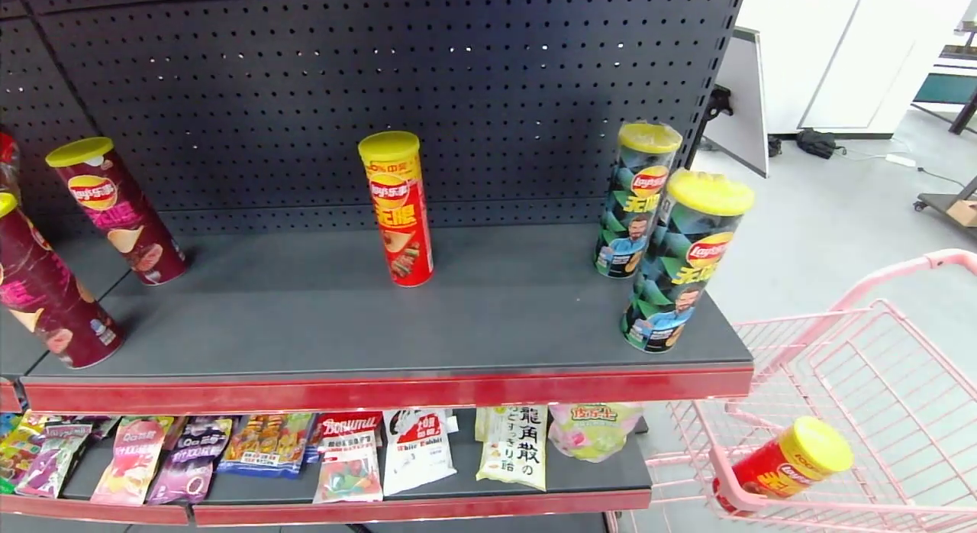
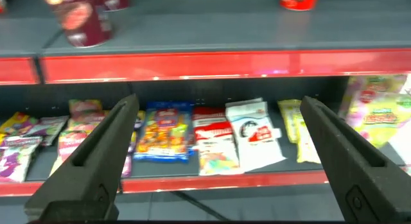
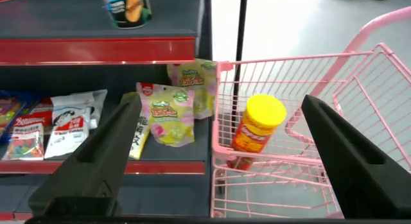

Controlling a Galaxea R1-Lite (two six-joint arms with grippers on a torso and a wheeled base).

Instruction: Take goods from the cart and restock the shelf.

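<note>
**Red can** (image 1: 786,466) rests tilted in the cart (image 1: 839,311), leaning on the wire wall at the corner nearest the shelves. The right gripper (image 3: 219,101) faces it, fingers spread wide and empty, probably so as to straddle it. The left gripper (image 2: 219,101), equally wide, faces the snack bags (image 2: 192,131) on the lower shelf. On the top shelf (image 1: 382,319) cans stand grouped by flavour: maroon cans (image 1: 118,208) left, shelf can (image 1: 397,212) centre, green cans (image 1: 672,243) right. The bare board beside the shelf can likely suits the matching stock.
</note>
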